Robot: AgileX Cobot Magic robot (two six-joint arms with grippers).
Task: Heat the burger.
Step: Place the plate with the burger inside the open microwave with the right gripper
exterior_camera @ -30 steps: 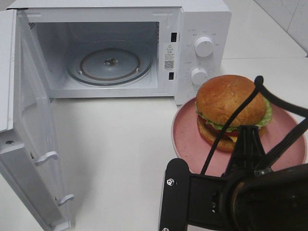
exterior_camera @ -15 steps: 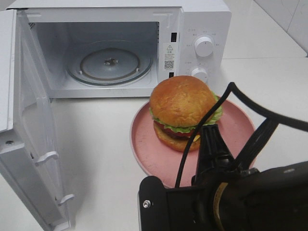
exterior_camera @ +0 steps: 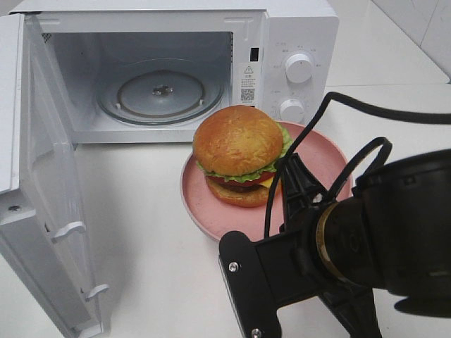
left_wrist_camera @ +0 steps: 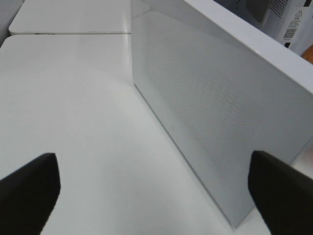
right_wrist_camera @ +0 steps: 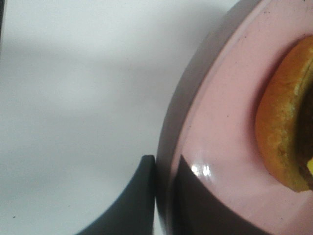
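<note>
The burger (exterior_camera: 239, 151), with a golden-brown bun, lettuce, tomato and cheese, sits on a round pink plate (exterior_camera: 201, 208) in front of the open microwave (exterior_camera: 296, 28). My right gripper (exterior_camera: 290, 201) is shut on the plate's near rim. In the right wrist view its jaws (right_wrist_camera: 164, 205) pinch the rim, one finger above and one below the plate (right_wrist_camera: 220, 122), and the burger's bun edge (right_wrist_camera: 283, 132) shows beyond. My left gripper (left_wrist_camera: 155, 196) is open and empty, out of the high view, facing the outer side of the microwave door (left_wrist_camera: 210, 98).
The microwave door (exterior_camera: 49, 183) stands swung open at the left. The glass turntable (exterior_camera: 161, 91) lies inside the cavity. Two white knobs (exterior_camera: 299, 67) sit on the control panel, just behind the plate. White tabletop surrounds everything.
My right gripper has carried the plate with the burger leftward, from the right of the control panel to in front of the cavity's right edge. The left arm shows no change.
</note>
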